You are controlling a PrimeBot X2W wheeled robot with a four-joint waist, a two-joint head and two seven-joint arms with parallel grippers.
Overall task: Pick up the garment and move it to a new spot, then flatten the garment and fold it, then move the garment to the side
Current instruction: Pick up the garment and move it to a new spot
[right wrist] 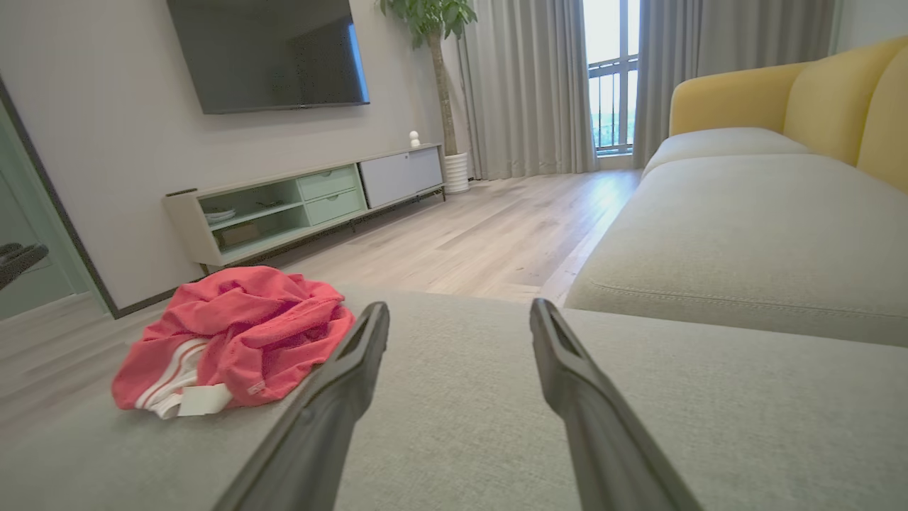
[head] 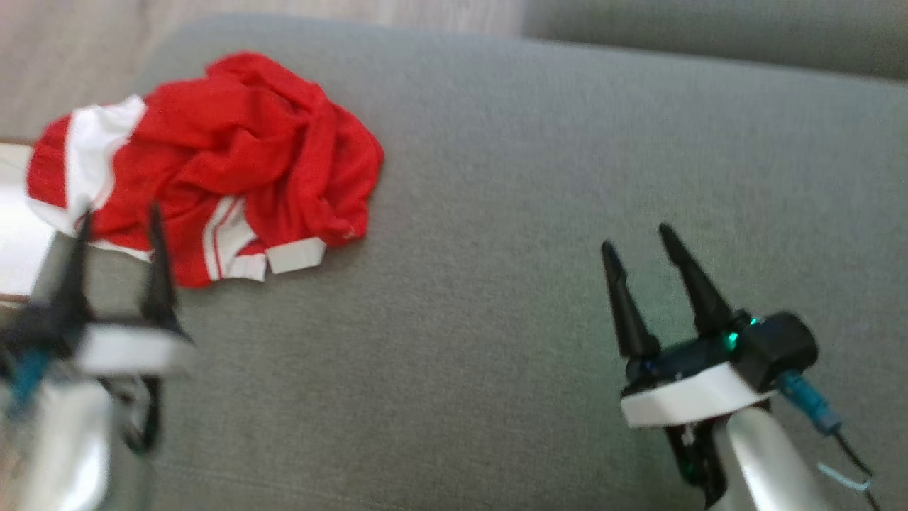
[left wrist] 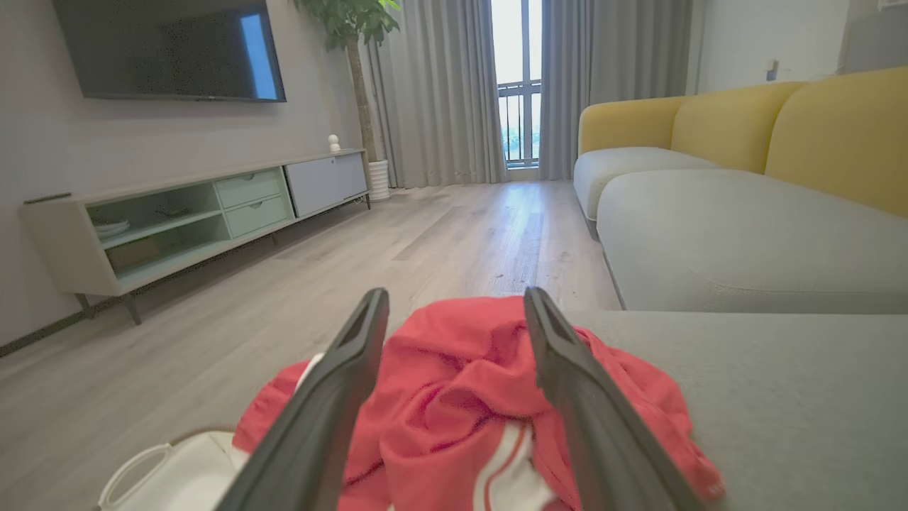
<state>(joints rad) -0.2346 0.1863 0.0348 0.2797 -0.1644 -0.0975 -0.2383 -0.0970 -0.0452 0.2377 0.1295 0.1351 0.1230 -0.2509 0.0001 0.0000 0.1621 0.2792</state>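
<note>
Step one, by the look of it: pick not yet made. Grey cushion carries the garment, a crumpled red heap with white trim, just ahead of the left gripper, whose fingers are spread and empty, tips at its near edge. Right gripper is likewise apart and empty, with the garment well off to its left. Next move probably: left drives forward and down, closes on a thick fold, lifts. The surface is flat woven upholstery. Beyond the fingers are wood floor, yellow sofa, wall TV, low cabinet and a potted plant.
</note>
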